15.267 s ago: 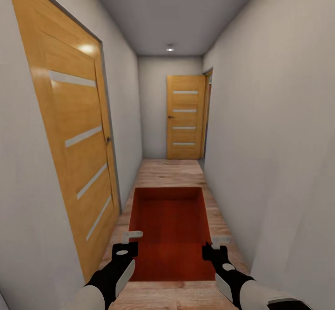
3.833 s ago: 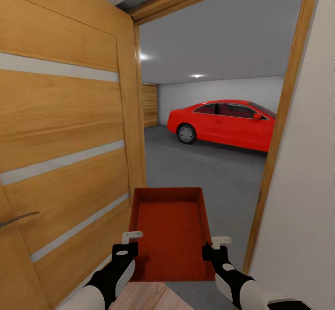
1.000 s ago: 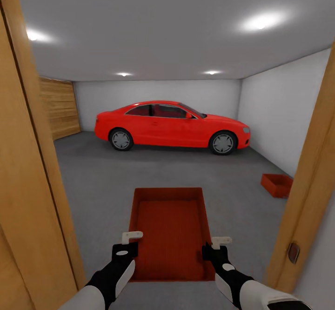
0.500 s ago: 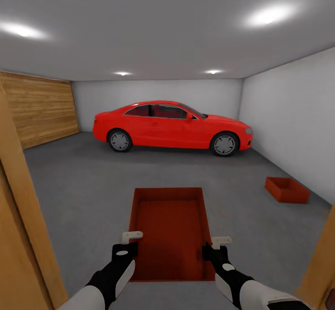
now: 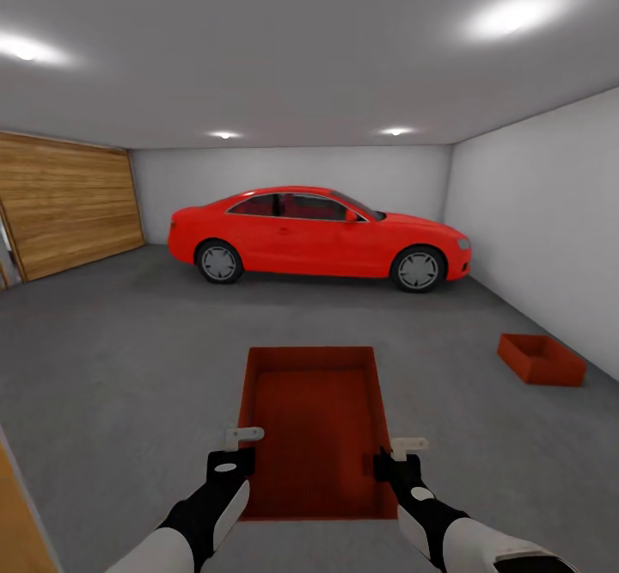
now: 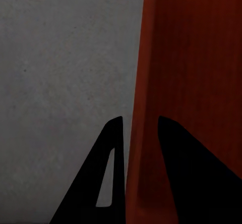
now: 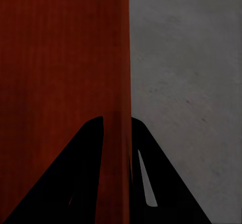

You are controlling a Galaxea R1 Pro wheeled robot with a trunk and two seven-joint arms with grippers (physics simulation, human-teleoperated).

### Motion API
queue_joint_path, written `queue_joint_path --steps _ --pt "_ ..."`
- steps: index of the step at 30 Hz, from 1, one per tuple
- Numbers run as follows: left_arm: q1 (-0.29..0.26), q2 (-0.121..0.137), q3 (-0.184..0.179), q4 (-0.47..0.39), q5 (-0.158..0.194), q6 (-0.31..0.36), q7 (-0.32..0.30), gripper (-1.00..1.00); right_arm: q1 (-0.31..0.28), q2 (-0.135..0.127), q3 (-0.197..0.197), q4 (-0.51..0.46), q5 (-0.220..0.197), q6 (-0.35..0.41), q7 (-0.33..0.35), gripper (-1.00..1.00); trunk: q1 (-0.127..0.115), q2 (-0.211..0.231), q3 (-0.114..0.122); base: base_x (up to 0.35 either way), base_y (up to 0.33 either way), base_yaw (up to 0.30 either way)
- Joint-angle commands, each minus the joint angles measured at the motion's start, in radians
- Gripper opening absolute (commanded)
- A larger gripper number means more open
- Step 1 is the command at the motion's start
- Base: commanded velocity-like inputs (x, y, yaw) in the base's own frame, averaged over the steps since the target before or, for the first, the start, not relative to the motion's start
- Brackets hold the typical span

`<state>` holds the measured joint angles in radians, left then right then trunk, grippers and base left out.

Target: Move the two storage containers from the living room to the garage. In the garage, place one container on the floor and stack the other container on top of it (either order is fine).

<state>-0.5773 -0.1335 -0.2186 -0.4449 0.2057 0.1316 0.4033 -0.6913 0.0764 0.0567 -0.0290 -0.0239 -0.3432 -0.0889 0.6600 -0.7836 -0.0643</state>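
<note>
I carry a red-orange storage container [image 5: 314, 422] in front of me, above the dark grey floor [image 5: 155, 358] of the garage. My left gripper [image 5: 244, 440] is shut on its left wall [image 6: 137, 133]. My right gripper [image 5: 401, 451] is shut on its right wall [image 7: 124, 108]. Black fingers [image 6: 112, 148] clamp the thin wall on both sides, and the right gripper's fingers [image 7: 91, 143] do the same. The second storage container [image 5: 542, 360] sits on the floor at the right, near the white wall.
A red car [image 5: 320, 236] is parked across the far end of the garage. A wooden panelled wall [image 5: 64, 203] runs along the left. The white side wall [image 5: 542, 229] is close on the right. A door edge [image 5: 21, 521] shows at the lower left.
The camera has rolled forward through the doorway into the garage; the door frame has slid out of view on the right, but a strip of it still shows at the lower left. The container stays held the same way.
</note>
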Motion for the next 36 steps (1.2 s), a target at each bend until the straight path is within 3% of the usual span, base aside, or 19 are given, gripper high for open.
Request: queue_joint_path --steps 1,36 --pt "-0.001 0.000 -0.001 -0.015 -0.003 0.005 0.008 -1.00 0.000 0.000 -0.011 0.003 -0.002 -0.002 0.002 -1.00 0.001 -0.001 -0.002 0.321 0.000 0.000" --pt "-0.001 0.000 -0.001 -0.012 -0.003 0.005 0.008 -1.00 -0.001 0.000 -0.011 0.003 -0.002 0.000 0.002 -1.00 0.001 -0.001 -0.002 0.321 0.000 0.000"
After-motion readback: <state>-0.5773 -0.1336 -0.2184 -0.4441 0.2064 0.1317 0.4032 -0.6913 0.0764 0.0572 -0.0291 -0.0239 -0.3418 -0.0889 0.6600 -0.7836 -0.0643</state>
